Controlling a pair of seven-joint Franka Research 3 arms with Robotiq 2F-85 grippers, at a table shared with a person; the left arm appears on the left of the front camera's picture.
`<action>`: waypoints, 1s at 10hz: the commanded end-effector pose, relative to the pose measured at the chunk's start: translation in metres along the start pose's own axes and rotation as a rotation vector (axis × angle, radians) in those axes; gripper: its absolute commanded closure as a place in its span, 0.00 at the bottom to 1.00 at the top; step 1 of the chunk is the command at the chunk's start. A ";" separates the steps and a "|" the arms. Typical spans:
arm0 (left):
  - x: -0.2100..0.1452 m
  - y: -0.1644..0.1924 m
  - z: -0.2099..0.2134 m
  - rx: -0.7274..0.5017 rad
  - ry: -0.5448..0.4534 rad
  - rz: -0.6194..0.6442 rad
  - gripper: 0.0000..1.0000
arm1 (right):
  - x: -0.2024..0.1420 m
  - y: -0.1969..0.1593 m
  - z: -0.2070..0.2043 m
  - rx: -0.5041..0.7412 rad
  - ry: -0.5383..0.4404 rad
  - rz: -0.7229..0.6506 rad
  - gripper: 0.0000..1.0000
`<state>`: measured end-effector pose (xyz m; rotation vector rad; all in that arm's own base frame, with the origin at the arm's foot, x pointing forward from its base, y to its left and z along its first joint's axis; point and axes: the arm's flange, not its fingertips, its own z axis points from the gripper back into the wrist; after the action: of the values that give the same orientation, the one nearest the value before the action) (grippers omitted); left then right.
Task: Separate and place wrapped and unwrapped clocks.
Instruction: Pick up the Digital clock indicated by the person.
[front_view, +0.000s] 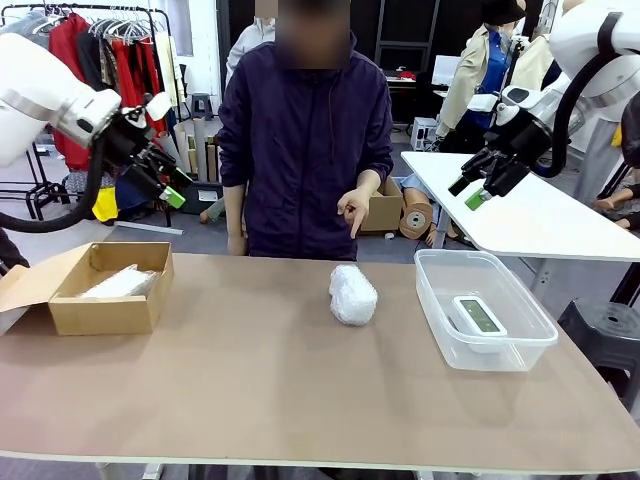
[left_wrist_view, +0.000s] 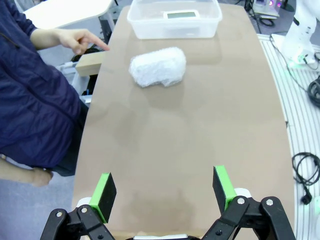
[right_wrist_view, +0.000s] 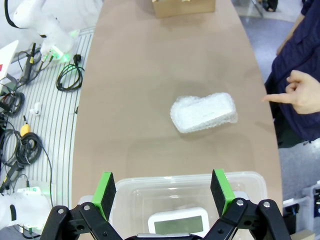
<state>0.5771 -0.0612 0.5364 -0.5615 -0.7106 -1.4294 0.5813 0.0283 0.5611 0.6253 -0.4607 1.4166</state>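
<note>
Pincers are both raised above the tabletop (front_view: 250, 390) with nothing held: the left pincer (left_wrist_view: 164, 189) is moving spread wide at the left end, and the right pincer (right_wrist_view: 162, 190) is standing equally spread over the clear plastic tub (front_view: 432, 300), in which the unwrapped clock (front_view: 478, 316) is lying face up. The rounded wrapped bundle (front_view: 352, 294) is lying on the tabletop's middle, between the tub and the open cardboard box (front_view: 105, 315), where the second wrapped bundle (front_view: 120, 283) is resting, while the person's hand (front_view: 354, 211) is pointing down toward the rounded one.
</note>
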 end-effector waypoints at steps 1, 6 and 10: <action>0.034 -0.002 -0.021 0.015 0.021 0.094 0.00 | 0.001 0.002 0.000 0.001 0.018 0.005 0.00; 0.118 0.006 -0.079 0.144 0.121 0.328 0.00 | 0.001 0.002 0.000 0.001 0.018 0.005 0.00; 0.147 0.034 -0.142 0.151 0.226 0.409 0.00 | 0.001 0.002 0.000 0.001 0.018 0.005 0.00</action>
<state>0.6079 -0.2501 0.5454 -0.4240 -0.5057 -1.0380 0.5813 0.0282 0.5611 0.6252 -0.4607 1.4166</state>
